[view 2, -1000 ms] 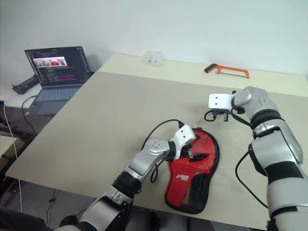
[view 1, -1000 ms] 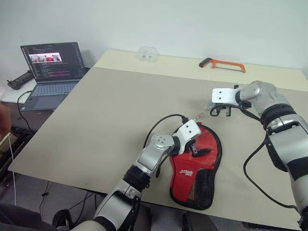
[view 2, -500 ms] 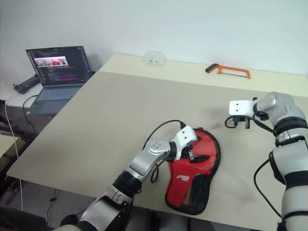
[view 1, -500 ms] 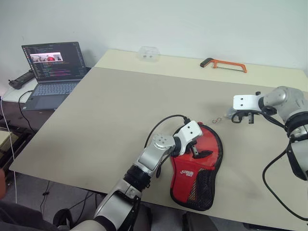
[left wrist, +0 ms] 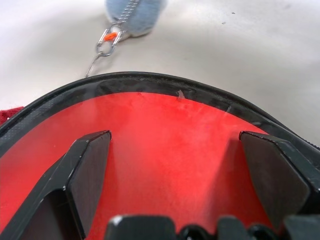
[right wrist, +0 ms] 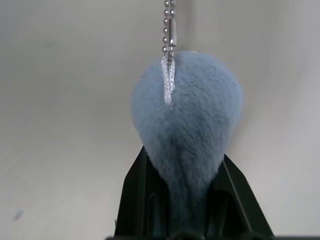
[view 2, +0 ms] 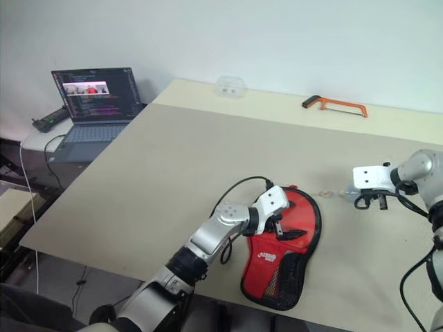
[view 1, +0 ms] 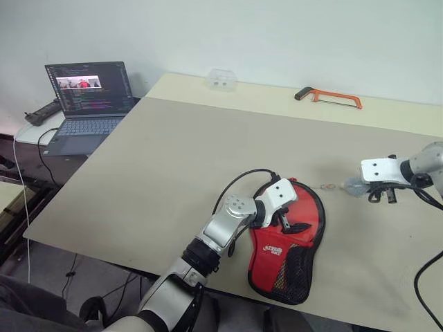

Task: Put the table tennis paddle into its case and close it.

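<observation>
Right hand [view 1: 382,196] withdrawn rightward, case [view 1: 291,242] under left hand [view 1: 287,220]

Head stereo pair: 2 eyes look forward and down over the table [view 1: 173,159], far enough to take in most of its width; both share the case [view 1: 291,242], the laptop [view 1: 86,97] far left and the hacksaw [view 2: 334,106] at the far edge. Left wrist view: very near, looking along its fingers [left wrist: 87,170] across the case's red face. Right wrist view: very near, facing a blue furry charm [right wrist: 187,130] on a bead chain, seen also in the left wrist view.
</observation>
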